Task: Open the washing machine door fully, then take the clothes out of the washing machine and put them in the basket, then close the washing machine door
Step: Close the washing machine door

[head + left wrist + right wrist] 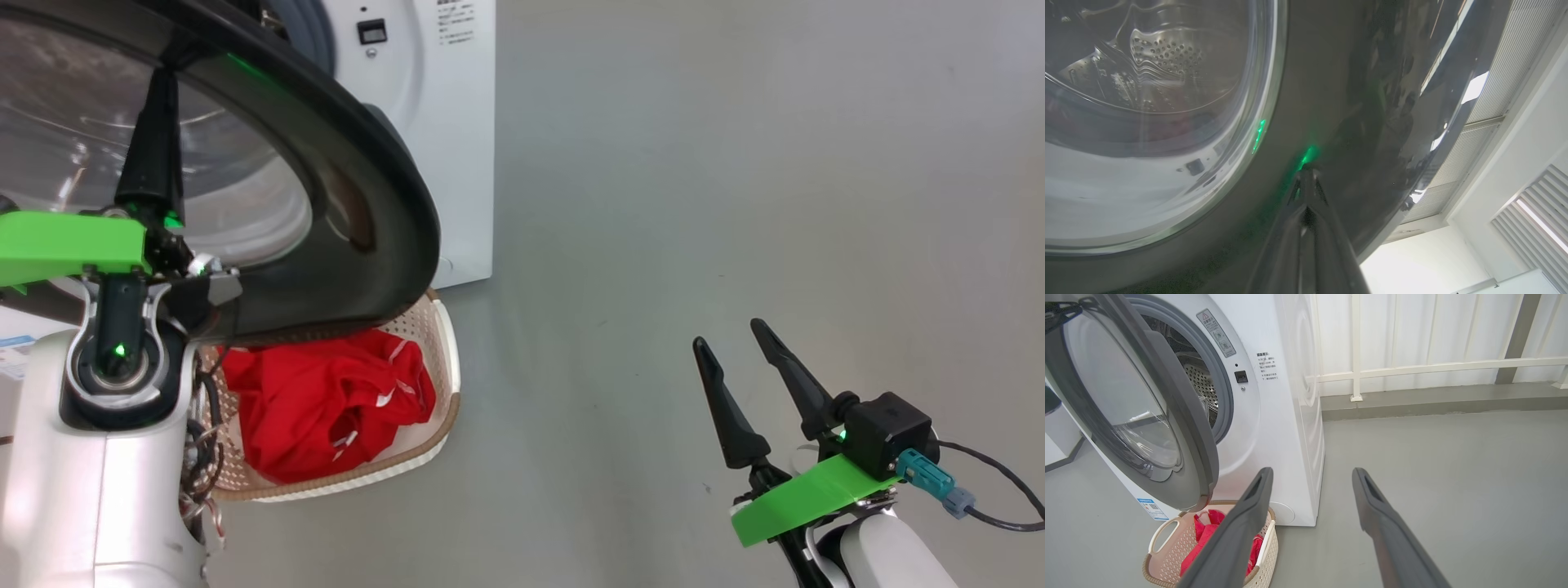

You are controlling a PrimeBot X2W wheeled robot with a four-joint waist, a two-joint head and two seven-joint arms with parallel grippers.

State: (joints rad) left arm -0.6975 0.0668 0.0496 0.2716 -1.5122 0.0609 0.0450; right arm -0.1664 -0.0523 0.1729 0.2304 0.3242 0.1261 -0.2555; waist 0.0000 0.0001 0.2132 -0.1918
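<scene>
Clothes (pixel 326 400) lie as one bright red heap with white trim inside the single basket (pixel 447 367). How many garments make up the heap cannot be told. The basket, cream and perforated with a brown rim, stands on the grey floor (pixel 735 163) just in front of the one washing machine (pixel 461 122), and one looped side handle shows in the right wrist view.

One washing machine door (pixel 384 188) stands swung out from the opening, and its lower edge hangs over the back part of the basket. In the right wrist view the door (pixel 1180 396) leaves the steel perforated drum (pixel 1202 381) and the grey seal ring (pixel 1224 396) in sight, and one small blue sticker (pixel 1152 507) sits low on the machine's front.

Two grippers are in view, each with two long dark fingers. The left gripper (pixel 166 77) has its fingers pressed together with nothing between them. In the left wrist view its tip (pixel 1306 167) meets its own reflection on the door's glossy black rim, beside the clear glass window (pixel 1147 122). The right gripper (pixel 727 332) is held over bare floor well apart from the machine, fingers spread wide and empty. Its wrist view looks along the right gripper (pixel 1311 471) toward the machine (pixel 1274 437), the basket (pixel 1163 535) and the red clothes (pixel 1208 528).
</scene>
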